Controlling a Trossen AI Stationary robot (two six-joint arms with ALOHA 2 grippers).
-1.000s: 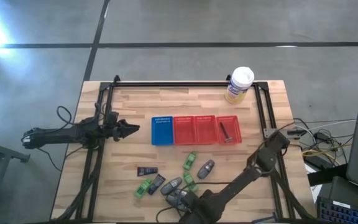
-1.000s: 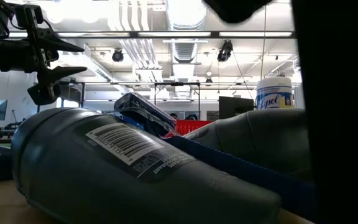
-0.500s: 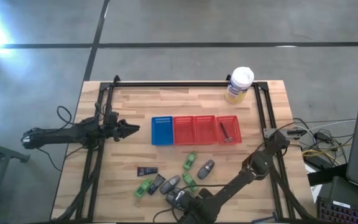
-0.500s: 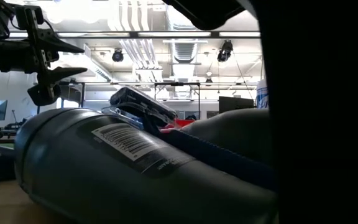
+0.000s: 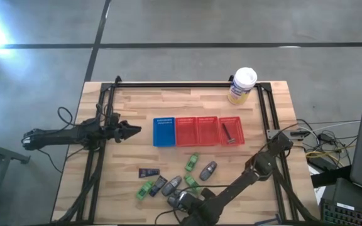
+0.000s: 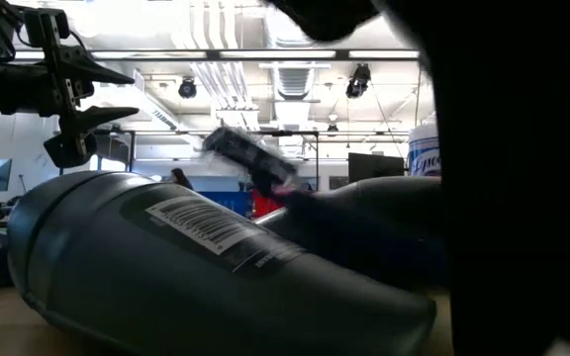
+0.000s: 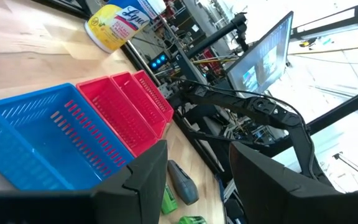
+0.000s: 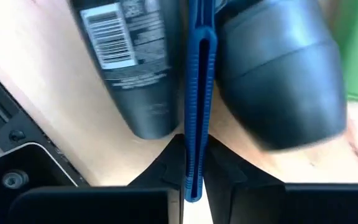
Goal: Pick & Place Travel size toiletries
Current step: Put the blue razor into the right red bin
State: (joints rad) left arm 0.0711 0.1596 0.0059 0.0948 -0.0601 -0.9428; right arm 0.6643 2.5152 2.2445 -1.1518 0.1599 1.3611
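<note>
- Wooden table (image 5: pixel 131 100) on a grey concrete floor; the low view looks past it into a workshop with ceiling lights.
- Landmark: the row of trays mid-table, one blue tray (image 5: pixel 164 131) and three red ones (image 5: pixel 208 130). The farthest red tray already holds a thin dark razor (image 5: pixel 229 132), so the trays are judged the drop-off.
- Yellowish canister (image 5: pixel 242 85) stands beyond the trays at the table's far edge; not a task item.
- Remaining toiletries lie in a loose cluster on the near side of the trays: green packets (image 5: pixel 191 162), grey oval containers (image 5: pixel 208 169), a dark tube (image 5: pixel 148 172).
- Right gripper (image 8: pixel 193 163) is down at the cluster's near edge, fingers pinching a blue razor handle (image 8: pixel 197 74) end-on. The handle runs between a barcoded grey container and another grey container, hence the narrow grip.
- Left gripper (image 5: pixel 132 130) waits beside the blue tray, off the table surface, fingers spread, holding nothing.
</note>
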